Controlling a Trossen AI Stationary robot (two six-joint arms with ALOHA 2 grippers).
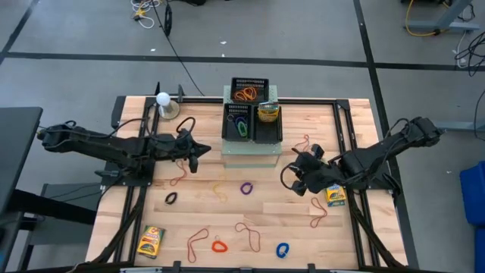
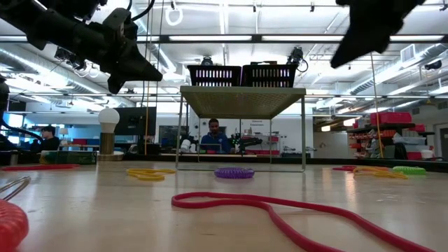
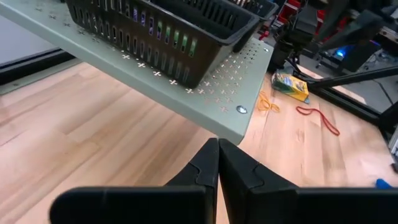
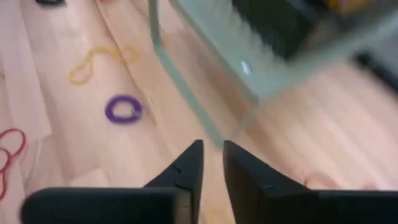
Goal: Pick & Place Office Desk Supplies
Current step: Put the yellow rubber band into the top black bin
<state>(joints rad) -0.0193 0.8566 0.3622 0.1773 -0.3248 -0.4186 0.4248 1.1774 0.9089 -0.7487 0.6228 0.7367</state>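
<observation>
My left gripper (image 1: 198, 153) (image 3: 218, 144) hovers shut and holds nothing, left of the pale-green perforated box (image 1: 250, 148) and below its top edge. My right gripper (image 1: 292, 173) (image 4: 212, 148) hovers over the wood to the right of the box's near corner, open by a narrow gap with nothing between its fingers. On the table lie a purple loop (image 1: 246, 187) (image 4: 123, 108), a black loop (image 1: 171, 199), a red loop (image 1: 219, 246), a blue loop (image 1: 282, 249), two crayon boxes (image 1: 151, 241) (image 1: 336, 195) and thin rubber bands (image 1: 318, 212).
Black mesh trays (image 1: 250, 114) holding bands and loops stand on top of the perforated box. A white bulb on a stand (image 1: 163, 101) is at the far left. Black frame rails (image 1: 352, 152) run along the table's sides. A long red band (image 2: 280, 210) lies near the front edge.
</observation>
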